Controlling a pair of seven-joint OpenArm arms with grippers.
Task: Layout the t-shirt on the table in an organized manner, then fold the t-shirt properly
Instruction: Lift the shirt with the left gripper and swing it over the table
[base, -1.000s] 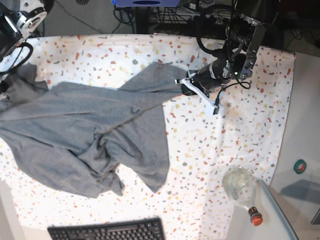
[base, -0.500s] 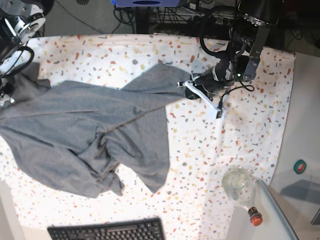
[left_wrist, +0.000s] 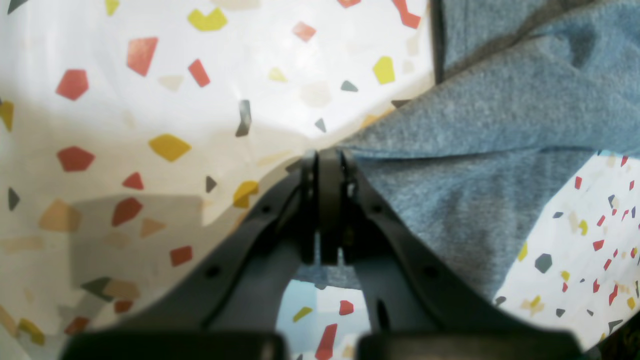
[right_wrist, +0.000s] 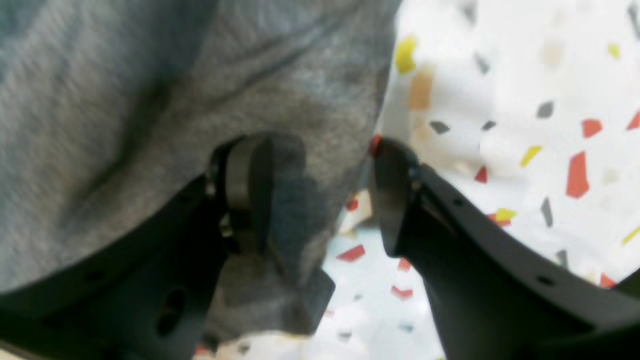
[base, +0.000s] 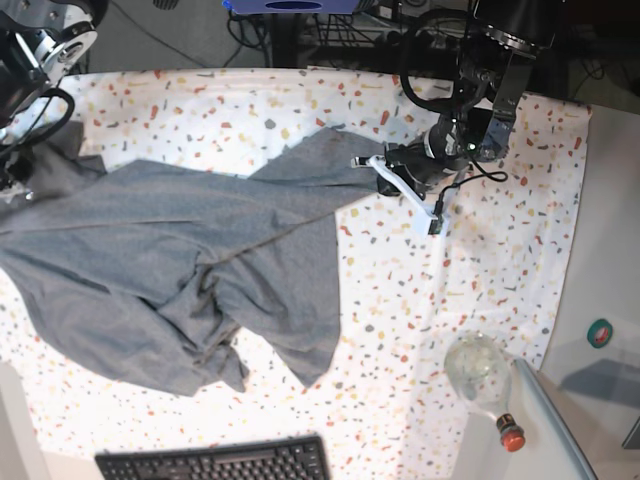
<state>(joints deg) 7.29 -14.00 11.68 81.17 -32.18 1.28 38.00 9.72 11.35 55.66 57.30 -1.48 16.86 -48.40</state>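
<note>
The left hand (left_wrist: 327, 165) pinches the t-shirt (base: 200, 260) tight over the desk (base: 500, 260). The right hand (right_wrist: 320, 190) is half open around the cloth's edge.

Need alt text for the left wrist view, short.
Shut left gripper pinches the edge of the grey t-shirt, seen from just behind the fingers. The shirt stretches off to the upper right over the white flecked table.
</note>
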